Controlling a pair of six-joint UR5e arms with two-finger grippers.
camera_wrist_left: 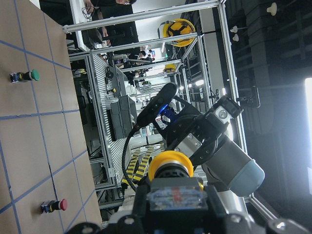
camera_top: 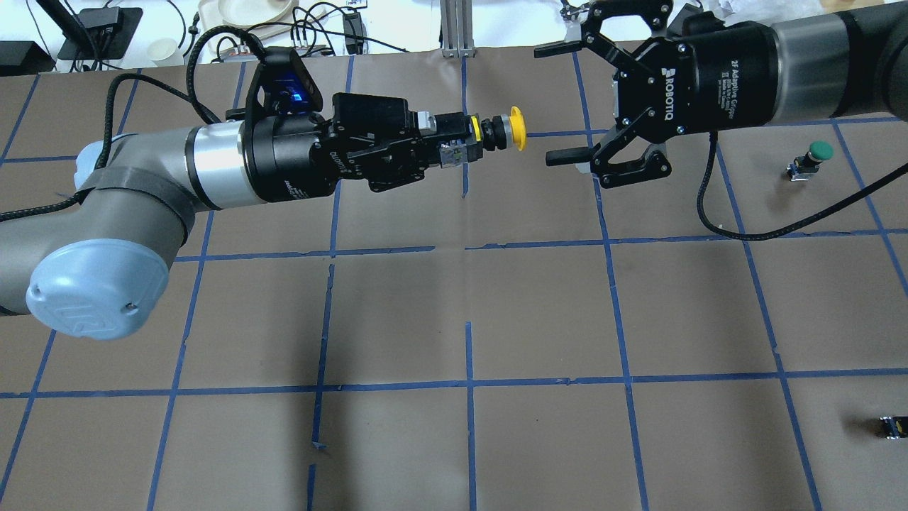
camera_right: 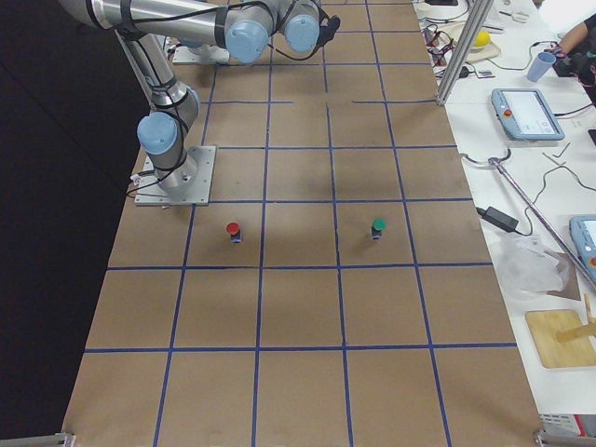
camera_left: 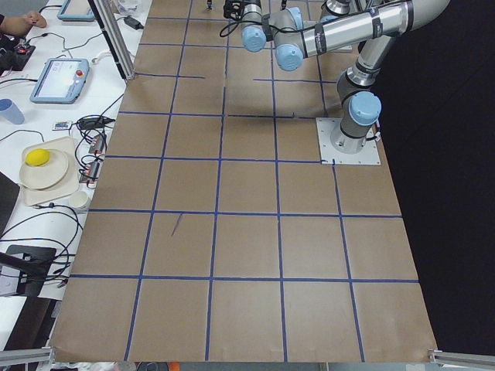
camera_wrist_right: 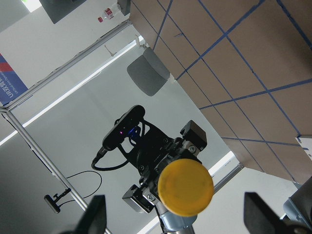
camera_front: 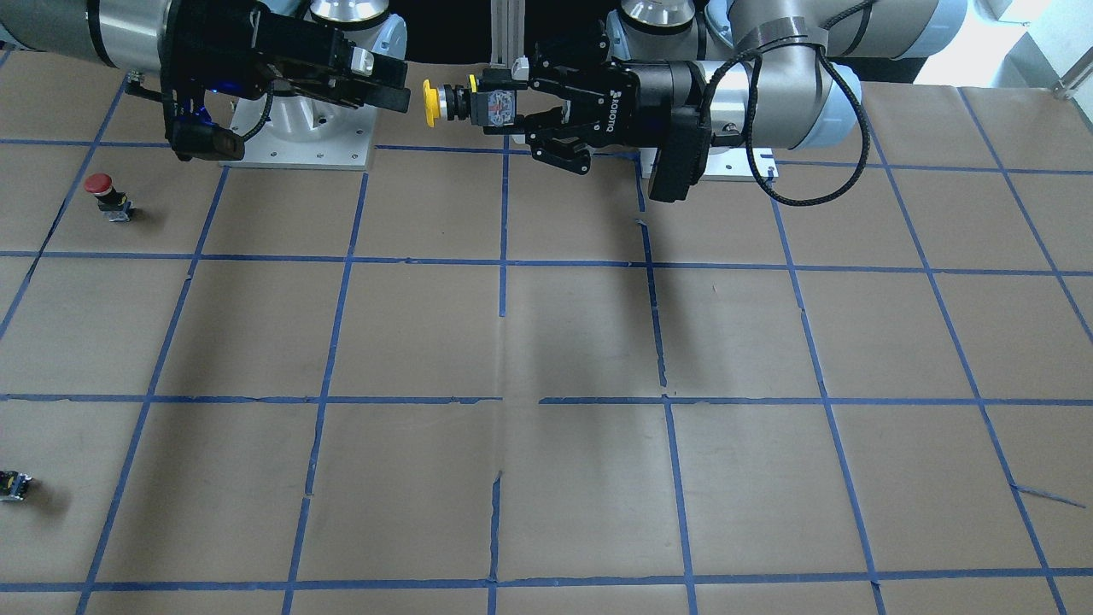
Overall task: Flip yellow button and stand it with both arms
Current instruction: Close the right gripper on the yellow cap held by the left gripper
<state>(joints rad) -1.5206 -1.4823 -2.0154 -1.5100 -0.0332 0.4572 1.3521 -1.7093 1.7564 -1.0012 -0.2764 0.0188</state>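
My left gripper (camera_top: 454, 142) is shut on the black and silver body of the yellow button (camera_top: 512, 129) and holds it level in the air above the table's far middle. The cap points at my right gripper (camera_top: 550, 104). That gripper is open and empty, its jaws wide, a short gap from the cap. In the front-facing view the button (camera_front: 433, 104) sits between the left gripper (camera_front: 504, 107) and the right gripper (camera_front: 401, 85). The right wrist view shows the cap (camera_wrist_right: 185, 187) face-on between my fingers (camera_wrist_right: 95, 219). The left wrist view shows the button (camera_wrist_left: 171, 165) from behind.
A red-capped button (camera_front: 102, 190) stands near the right arm's base. A green-capped button (camera_top: 816, 152) stands on the right side. Blue tape lines grid the brown table (camera_top: 468, 298).
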